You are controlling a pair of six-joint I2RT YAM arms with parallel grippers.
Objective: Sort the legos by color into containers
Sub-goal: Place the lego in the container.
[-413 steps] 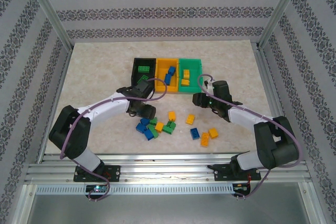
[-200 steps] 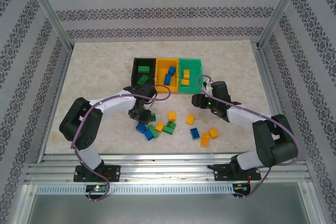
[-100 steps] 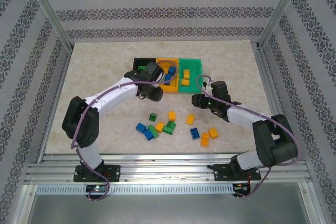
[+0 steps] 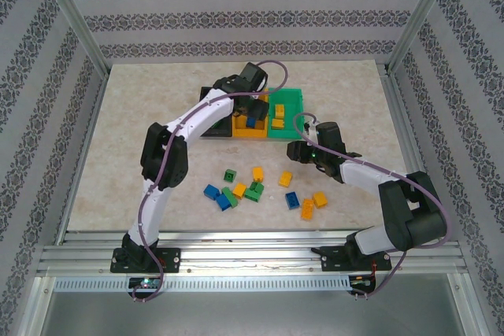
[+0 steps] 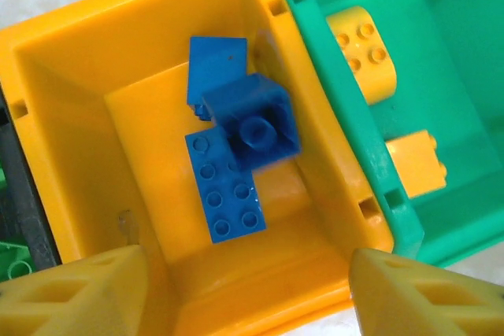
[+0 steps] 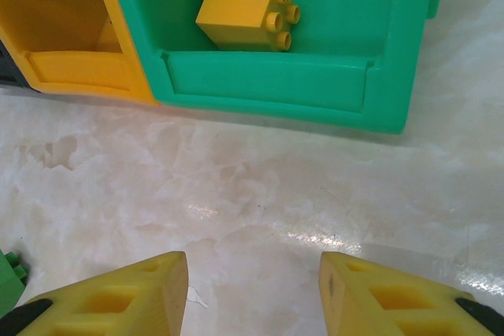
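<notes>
We see the left claw [image 4: 250, 105] reaching over the far row of bins, hanging above the yellow-orange bin [image 4: 252, 132]. In its wrist view its two fingers [image 5: 79, 289] stand wide apart at the bottom corners with nothing between them, so it holds nothing. Below the gap, inside that bin, lie three blue bricks [image 5: 228, 190]: a flat one, one against the far wall, and a blurred, tilted one on top; we cannot tell whether that one is resting or falling. Just right, the green bin [image 5: 465, 84] holds two yellow bricks [image 5: 362, 49]. The black bin [image 5: 27, 194] shows as a thin strip at the left edge, and from above the left arm [image 4: 197, 120] covers most of it, so its contents are hard to make out. The right claw [image 4: 296, 149] hovers low over the tabletop [image 4: 142, 131], just near of the green bin's near wall, partly open, with bare tabletop between its fingers [image 6: 118, 297] and no grip on anything. In its view a second yellow brick is cut off at the top edge. The loose legos [image 4: 253, 190], blue, green and yellow-orange, lie scattered near of the bins, between the two arms.
</notes>
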